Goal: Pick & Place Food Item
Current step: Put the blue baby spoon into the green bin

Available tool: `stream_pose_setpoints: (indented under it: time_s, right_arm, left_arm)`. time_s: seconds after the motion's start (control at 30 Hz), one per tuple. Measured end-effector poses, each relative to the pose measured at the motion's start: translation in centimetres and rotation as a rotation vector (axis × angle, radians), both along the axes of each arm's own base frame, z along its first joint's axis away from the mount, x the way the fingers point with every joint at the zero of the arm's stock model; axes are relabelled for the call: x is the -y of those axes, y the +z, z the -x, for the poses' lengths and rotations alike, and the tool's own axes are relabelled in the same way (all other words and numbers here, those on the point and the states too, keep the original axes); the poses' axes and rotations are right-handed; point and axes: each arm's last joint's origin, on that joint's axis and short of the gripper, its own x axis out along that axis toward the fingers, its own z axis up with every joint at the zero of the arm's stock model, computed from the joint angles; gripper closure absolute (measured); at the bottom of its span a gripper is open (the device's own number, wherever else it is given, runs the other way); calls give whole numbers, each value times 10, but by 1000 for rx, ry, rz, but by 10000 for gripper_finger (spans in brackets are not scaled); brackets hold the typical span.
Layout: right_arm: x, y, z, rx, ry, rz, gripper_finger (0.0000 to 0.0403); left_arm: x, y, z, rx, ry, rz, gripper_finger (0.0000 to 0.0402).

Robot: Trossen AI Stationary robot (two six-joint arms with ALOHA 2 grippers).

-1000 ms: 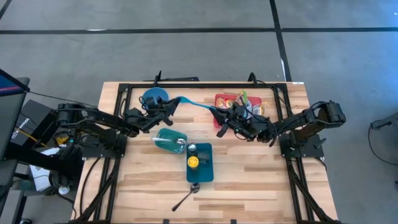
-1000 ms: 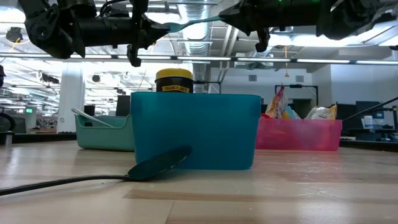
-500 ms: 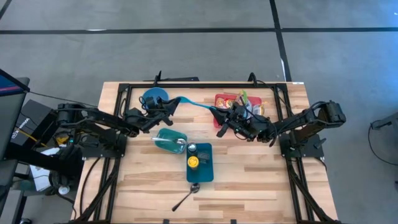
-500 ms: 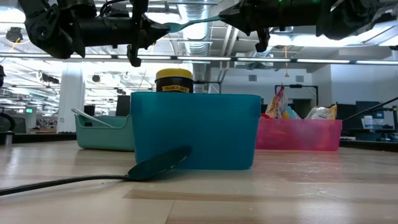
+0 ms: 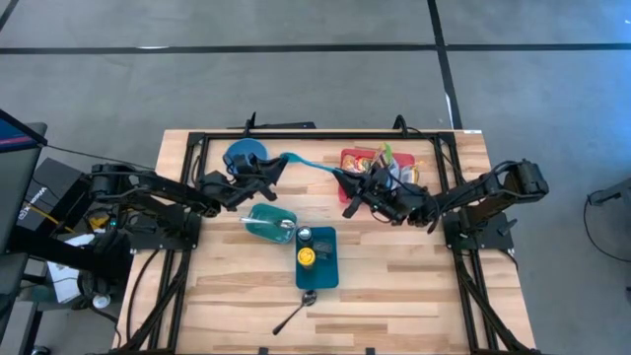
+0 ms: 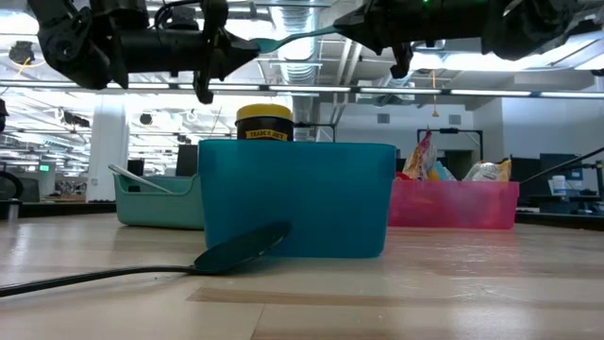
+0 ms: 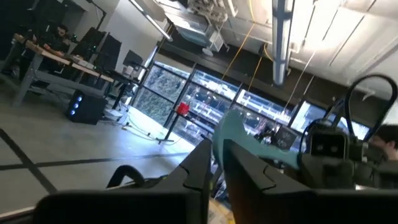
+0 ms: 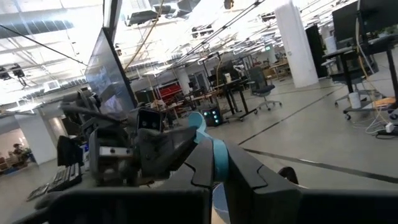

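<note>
A teal spoon hangs level in the air between my two grippers, high above the table's far middle. My left gripper is at its wide end, and my right gripper is shut on its handle end. In the low view the spoon shows at the top, between the left gripper and the right gripper. Food packets lie in a pink bin under the right arm. My left gripper has the spoon's wide end at its fingertips, which come almost level from the table's left side, with only a narrow slit between them. The spoon is lifted clear. My right gripper pinches the spoon's handle between its two fingers, near the handle's free end. The fingers come almost level from the table's right side and lie along the handle. The spoon is clear of the table.
A blue bin holding a yellow-lidded jar stands mid-table, with a pale green tub to its left. A blue round dish sits at the far left. A black spoon lies near the front edge.
</note>
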Motion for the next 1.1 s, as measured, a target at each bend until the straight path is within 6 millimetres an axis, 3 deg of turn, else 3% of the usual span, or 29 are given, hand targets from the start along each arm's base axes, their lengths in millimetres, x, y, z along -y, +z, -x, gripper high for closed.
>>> stream_pose_setpoints:
  time_s: [0.23, 0.5, 0.9, 1.1]
  right_arm:
    - [1, 1, 1, -2, -15, 12, 394]
    - [1, 4, 3, -19, -32, 36, 394]
    - [16, 32, 35, -167, -75, 56, 394]
    - [21, 36, 55, -282, -79, 17, 394]
  left_arm:
    - [1, -4, -2, -44, -51, -13, 296]
    - [3, -20, -7, -222, -143, -7, 227]
    - [8, -28, -9, -307, -325, -26, 234]
    - [11, -28, -10, -308, -420, -45, 245]
